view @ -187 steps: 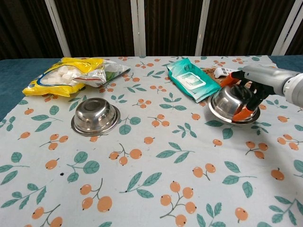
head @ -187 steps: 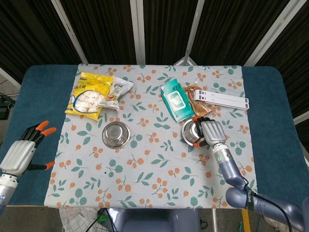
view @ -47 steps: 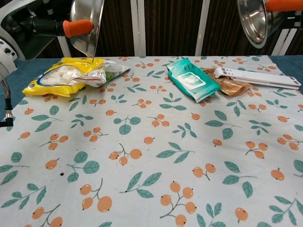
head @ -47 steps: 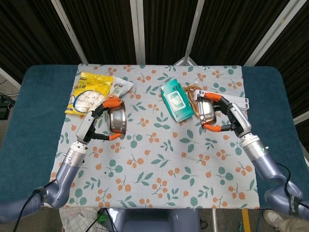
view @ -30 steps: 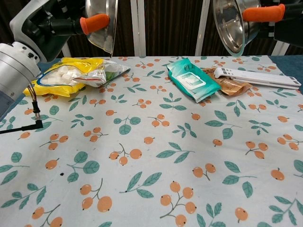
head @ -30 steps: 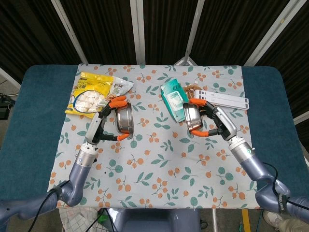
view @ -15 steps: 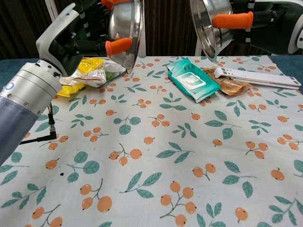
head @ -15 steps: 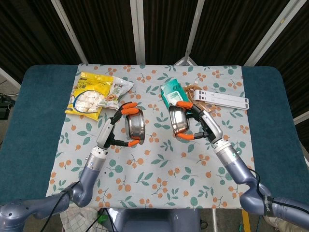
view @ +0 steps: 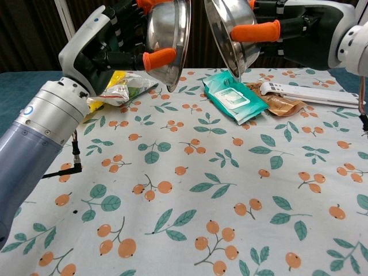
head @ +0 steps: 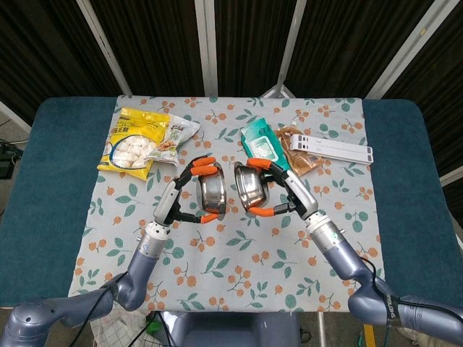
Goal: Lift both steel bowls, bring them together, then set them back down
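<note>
Two steel bowls are held in the air above the middle of the table, tipped on edge with a small gap between them. My left hand [head: 184, 195] [view: 123, 43] grips the left bowl [head: 212, 189] [view: 168, 40], orange fingertips hooked over its rim. My right hand [head: 286, 191] [view: 287, 29] grips the right bowl [head: 247, 189] [view: 230, 34] the same way. In the chest view both bowls sit high against the dark curtain, their rims leaning towards each other.
On the floral tablecloth [head: 239, 246] lie a yellow snack bag [head: 134, 141], a small clear packet [head: 177, 134], a teal wipes pack [head: 260, 144] [view: 233, 95], a brown pouch [head: 300, 155] and a white bar-shaped device [head: 336, 150]. Blue table edges flank the cloth.
Both hands have carried their bowls inward from the two sides; the wide gap between the bowls has shrunk to a narrow one at the table's middle.
</note>
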`<state>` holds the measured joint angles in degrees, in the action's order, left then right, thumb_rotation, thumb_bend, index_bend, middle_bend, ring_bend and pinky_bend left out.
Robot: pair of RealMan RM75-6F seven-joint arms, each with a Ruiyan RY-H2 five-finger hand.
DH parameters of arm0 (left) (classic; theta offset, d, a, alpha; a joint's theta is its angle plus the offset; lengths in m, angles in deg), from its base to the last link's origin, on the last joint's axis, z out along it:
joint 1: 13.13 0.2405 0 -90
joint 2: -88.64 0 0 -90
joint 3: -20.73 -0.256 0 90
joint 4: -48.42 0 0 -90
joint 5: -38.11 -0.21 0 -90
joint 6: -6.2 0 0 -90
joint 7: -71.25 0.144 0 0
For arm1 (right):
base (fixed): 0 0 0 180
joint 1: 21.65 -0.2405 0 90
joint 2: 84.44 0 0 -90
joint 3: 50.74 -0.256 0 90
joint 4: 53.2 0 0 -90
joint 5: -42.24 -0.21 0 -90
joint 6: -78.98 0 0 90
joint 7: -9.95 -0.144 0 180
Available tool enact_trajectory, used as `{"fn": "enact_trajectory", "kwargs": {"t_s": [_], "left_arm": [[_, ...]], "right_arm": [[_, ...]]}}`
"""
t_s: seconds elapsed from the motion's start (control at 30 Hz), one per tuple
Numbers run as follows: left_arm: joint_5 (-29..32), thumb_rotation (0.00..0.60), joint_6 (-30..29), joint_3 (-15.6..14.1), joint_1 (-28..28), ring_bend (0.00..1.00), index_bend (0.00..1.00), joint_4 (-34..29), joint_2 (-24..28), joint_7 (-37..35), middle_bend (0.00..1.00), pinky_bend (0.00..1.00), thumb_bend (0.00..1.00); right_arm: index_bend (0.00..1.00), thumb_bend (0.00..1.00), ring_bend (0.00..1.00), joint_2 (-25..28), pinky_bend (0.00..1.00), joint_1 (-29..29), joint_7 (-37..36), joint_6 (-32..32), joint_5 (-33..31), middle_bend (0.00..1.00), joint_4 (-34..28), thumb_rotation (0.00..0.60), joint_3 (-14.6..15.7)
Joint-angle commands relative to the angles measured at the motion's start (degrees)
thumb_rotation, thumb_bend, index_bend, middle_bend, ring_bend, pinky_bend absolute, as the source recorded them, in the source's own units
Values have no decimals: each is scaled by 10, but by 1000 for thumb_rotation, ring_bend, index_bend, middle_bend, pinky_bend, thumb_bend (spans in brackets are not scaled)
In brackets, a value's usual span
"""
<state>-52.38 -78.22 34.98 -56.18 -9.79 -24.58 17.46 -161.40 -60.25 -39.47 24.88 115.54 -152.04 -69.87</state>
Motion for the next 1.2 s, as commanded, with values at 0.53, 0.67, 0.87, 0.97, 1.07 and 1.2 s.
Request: {"fn": "enact_trajectory", "kwargs": {"t_s": [0.53,0.67,0.87,0.97,1.07,1.2], "left_arm": [[-9,600,-21,-2,-8,84,291,14,-20,3,139,256,1],[-10,600,-31,-1,-3,84,291,8,-8,4,139,256,1],[-11,600,-28,-11,-2,85,291,10,-11,9,138,256,1],[-11,600,-25,-12,-4,85,292,15,-17,9,139,256,1],[-11,600,-24,-13,-6,85,293,19,-23,9,139,256,1],[-12,600,-22,-13,-12,85,294,24,-32,11,139,256,1]], "right_arm": [[447,66,344,-20,416,-10,57,11,-28,306,-31,600,-2],[450,66,345,-14,416,-5,47,14,-36,306,-25,600,-7],[452,66,344,-16,416,-5,43,20,-32,306,-21,600,-6],[452,66,344,-17,416,-5,46,22,-30,306,-23,600,-6],[452,66,344,-17,416,-6,50,23,-28,306,-25,600,-6],[452,66,344,-17,416,-7,54,27,-26,306,-31,600,-4]]}}
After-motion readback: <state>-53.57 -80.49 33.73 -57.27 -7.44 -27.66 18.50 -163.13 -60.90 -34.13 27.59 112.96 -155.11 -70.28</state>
